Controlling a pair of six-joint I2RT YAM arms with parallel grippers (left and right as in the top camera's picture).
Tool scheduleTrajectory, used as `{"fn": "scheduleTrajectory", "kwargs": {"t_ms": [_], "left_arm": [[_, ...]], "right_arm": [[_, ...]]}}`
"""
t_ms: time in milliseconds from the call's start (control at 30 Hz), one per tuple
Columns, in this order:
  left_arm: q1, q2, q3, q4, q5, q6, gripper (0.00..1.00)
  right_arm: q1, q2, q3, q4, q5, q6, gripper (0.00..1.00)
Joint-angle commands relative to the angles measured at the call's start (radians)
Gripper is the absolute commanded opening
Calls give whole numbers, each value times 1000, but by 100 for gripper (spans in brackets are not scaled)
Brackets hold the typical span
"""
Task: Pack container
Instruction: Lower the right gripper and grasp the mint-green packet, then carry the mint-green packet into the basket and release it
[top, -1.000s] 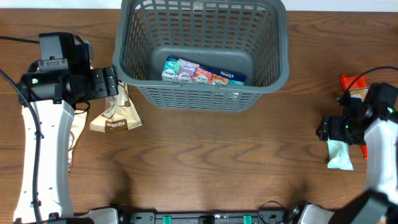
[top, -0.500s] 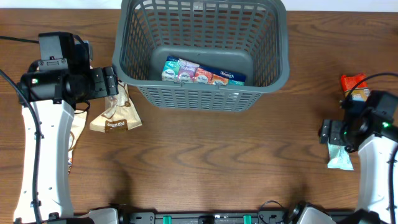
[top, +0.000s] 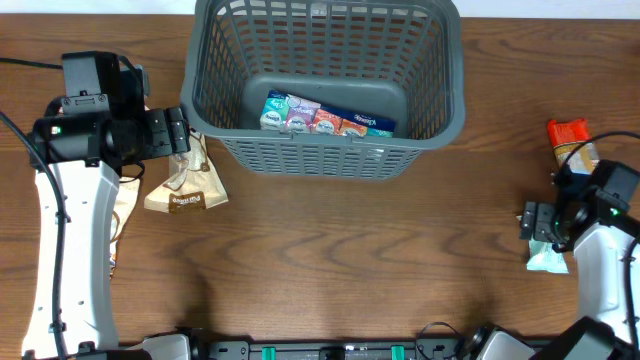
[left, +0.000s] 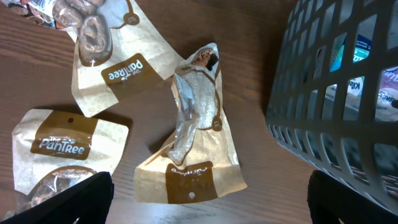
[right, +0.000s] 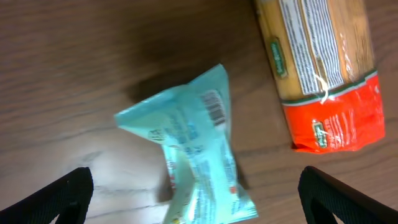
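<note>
Well, from above, the container (top: 325, 160) sits at the far middle of the table (top: 350, 260), and a few bright tissue packets (top: 325, 117) lie in a row inside it. So some packing is done. The left gripper (top: 180, 130) hangs just left of the container, over a brown packet (top: 187, 185). The right gripper (top: 535, 222) hangs at the right side, over a teal packet (top: 548, 258), with an orange packet (top: 570, 135) farther back. In the left wrist view, the left fingers (left: 87, 199) are spread wide and hold nothing. The brown packet lies below them, close to the container's wall, with two more brown packets (left: 109, 56) to its left. In the right wrist view, the right fingers (right: 56, 199) are spread wide too, and empty. The teal packet lies below them, near the orange one but not touching. I think at least five packets are left to pack, and none is picked up yet.
</note>
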Motion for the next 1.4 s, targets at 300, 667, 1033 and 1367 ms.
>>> {"fn": "scheduleTrajectory", "kwargs": {"t_ms": [300,667,1033,1367], "left_arm": [[2,5,-6,2,10,6,91],[2,5,-6,2,10,6,91],[2,5,-6,-2,10,6,91],[2,5,-6,-3,11,6,92]], "right_arm": [[-28,196,-11,75,-45,-16,90],[-28,280,-11,116,-91,-4,64],[-22,281,2,154,-108,89,5],[86,222,304,-6,-148,192,1]]}}
